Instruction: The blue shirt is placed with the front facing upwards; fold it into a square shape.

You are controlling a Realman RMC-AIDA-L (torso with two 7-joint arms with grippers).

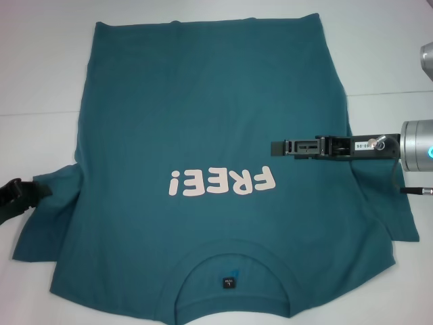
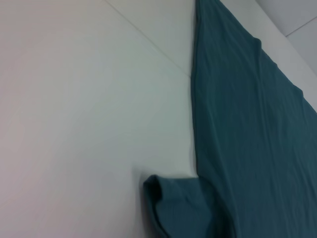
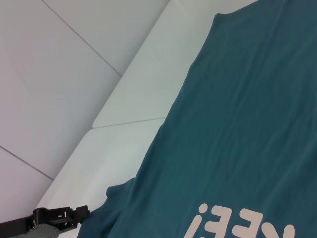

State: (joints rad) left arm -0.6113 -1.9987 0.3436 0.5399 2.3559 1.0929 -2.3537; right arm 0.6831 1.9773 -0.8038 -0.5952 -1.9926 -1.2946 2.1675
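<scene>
- You see the large dark teal-blue cotton T-shirt spread flat, front up, on the white table, its pale pink "FREE!" print reading upside down in your head view.
- The round collar with its small black neck label lies at the edge nearest the robot; the lowest part of the collar is cut off by the frame there.
- The sleeve on the robot's left is rumpled and partly tucked, and your left wrist view shows it as a rolled fold beside the shirt's straight side edge.
- The sleeve on the robot's right is partly hidden behind the right arm.
- The right claw reaches in level from the right side, over the shirt just above the print's end; it is seen side-on, so you cannot tell whether it is open or closed, nor whether it touches the cloth.
- The left claw sits at the left frame edge beside the left sleeve, mostly cut off; its state cannot be told.
- Your right wrist view catches the left claw far off, at that sleeve's tip.
</scene>
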